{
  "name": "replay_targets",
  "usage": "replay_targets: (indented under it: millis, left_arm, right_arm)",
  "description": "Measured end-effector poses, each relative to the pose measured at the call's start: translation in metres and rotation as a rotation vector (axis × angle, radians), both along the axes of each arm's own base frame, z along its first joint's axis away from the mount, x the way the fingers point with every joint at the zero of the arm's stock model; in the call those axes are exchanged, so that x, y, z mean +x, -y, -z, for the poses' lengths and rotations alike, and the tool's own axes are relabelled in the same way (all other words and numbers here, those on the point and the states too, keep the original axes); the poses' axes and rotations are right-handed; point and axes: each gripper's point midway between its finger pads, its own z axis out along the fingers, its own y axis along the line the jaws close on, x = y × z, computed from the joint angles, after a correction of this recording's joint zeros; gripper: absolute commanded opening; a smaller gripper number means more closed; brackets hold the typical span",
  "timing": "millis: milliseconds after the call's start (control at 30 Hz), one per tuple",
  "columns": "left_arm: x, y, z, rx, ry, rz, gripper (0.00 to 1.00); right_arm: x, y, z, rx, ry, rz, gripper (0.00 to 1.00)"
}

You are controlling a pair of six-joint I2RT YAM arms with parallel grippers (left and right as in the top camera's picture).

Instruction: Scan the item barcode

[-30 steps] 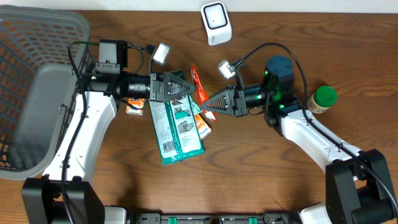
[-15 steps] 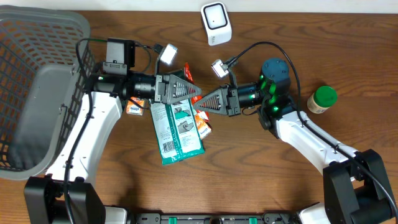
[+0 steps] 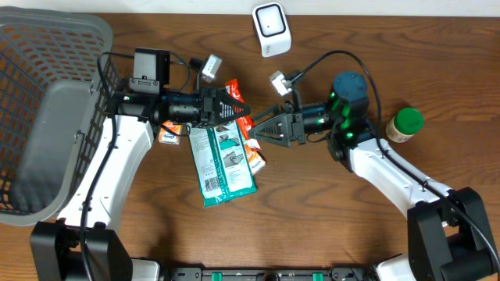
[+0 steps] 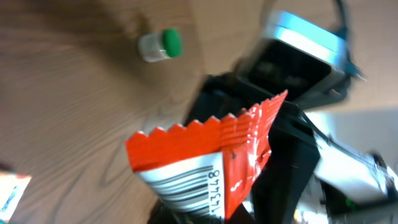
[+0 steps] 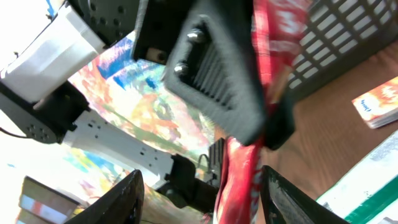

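The left gripper (image 3: 229, 109) has clamped shut on the red packet (image 4: 205, 162), and the right gripper (image 3: 252, 127) has spread its fingers clear of it. The packet hangs between both arms, barcode showing, near the white scanner (image 3: 271, 28).

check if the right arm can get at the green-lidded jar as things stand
Probably yes: the green-lidded jar stands alone on bare table beside the right arm, and the right claw is open, the left claw holding the red packet.
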Motion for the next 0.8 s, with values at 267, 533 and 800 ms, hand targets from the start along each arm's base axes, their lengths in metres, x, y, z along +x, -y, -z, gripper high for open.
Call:
replay_targets:
  millis: [267,533,800]
  left_arm:
    - [0.019,-0.026,0.054,0.278,-0.282,-0.285,0.07]
    - [0.017,-0.031,0.076,0.417,-0.335,-0.37,0.07]
    - [0.004,-0.008,0.081,0.456,-0.344,-0.331,0.07]
  right_arm:
    - [0.013,0.017,0.025,-0.052,-0.048,0.058,0.52]
    - [0.021,0.008,0.08,-0.255,-0.082,0.211,0.55]
    - [-0.012,-0.009,0.088,-0.273,-0.079,0.092,0.45]
